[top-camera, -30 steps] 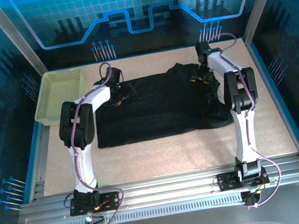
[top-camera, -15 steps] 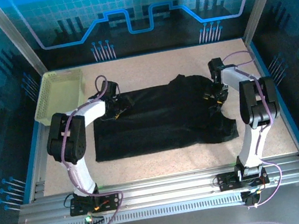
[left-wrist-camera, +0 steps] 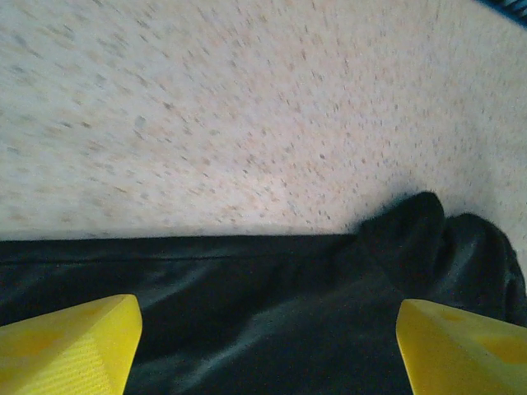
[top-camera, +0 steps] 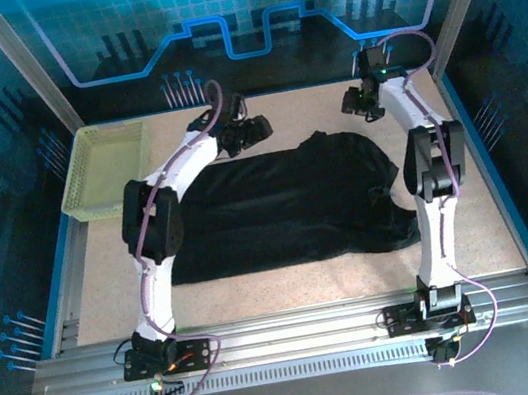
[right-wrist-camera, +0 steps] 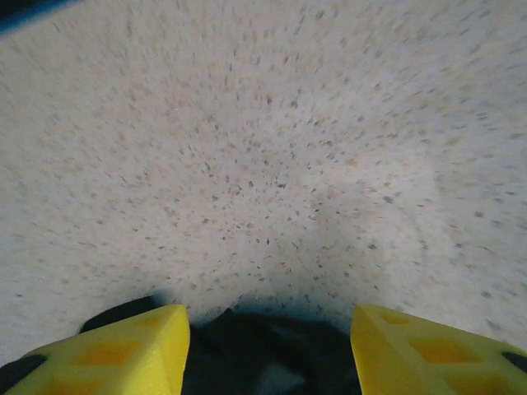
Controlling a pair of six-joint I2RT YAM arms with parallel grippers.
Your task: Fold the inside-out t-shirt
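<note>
The inside-out t-shirt lies spread out, black, across the middle of the table. A rumpled hump rises at its far edge, and a sleeve trails at the right. My left gripper hovers just past the shirt's far edge, open. In the left wrist view, black fabric lies below the gripper, and its yellow fingertips hold nothing. My right gripper is at the far right, beyond the shirt, also open. A bit of black cloth shows low between the right gripper's wide-set fingers.
A pale yellow-green mesh basket stands at the far left of the table. Speckled beige tabletop runs between the shirt and the arm bases. Metal frame posts and blue walls enclose the table.
Both grippers have left the shirt's far edge and moved up toward the back of the table. The shirt now lies free.
</note>
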